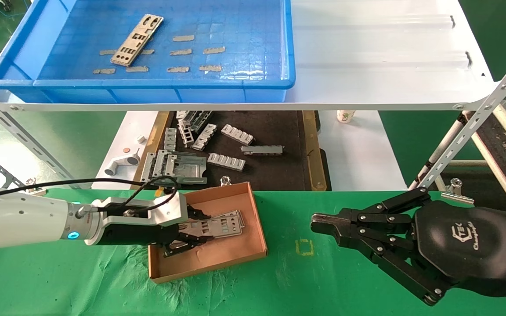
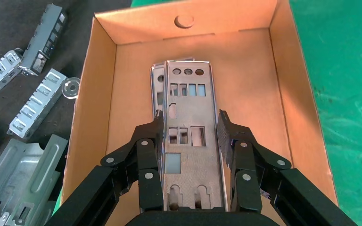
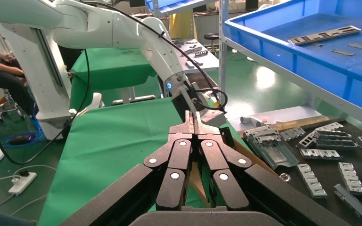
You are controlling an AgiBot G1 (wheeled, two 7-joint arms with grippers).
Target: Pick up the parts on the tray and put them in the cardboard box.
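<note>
Setting: green-clothed desk [image 1: 323,272], cardboard box [image 1: 253,228] as landmark.
Left gripper [image 2: 191,136]: fingers clamped on a plate [image 2: 188,141], held over the box for stacking.
Right gripper [image 1: 319,226]: parked beside the box, fingers closed empty.
Tray [image 1: 37,83]: one plate [image 1: 137,39] left beyond the box.

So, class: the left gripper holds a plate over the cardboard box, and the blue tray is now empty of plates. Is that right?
Not quite. The left gripper does hold a plate over the cardboard box, but the head view shows one more plate lying in the blue tray.
</note>
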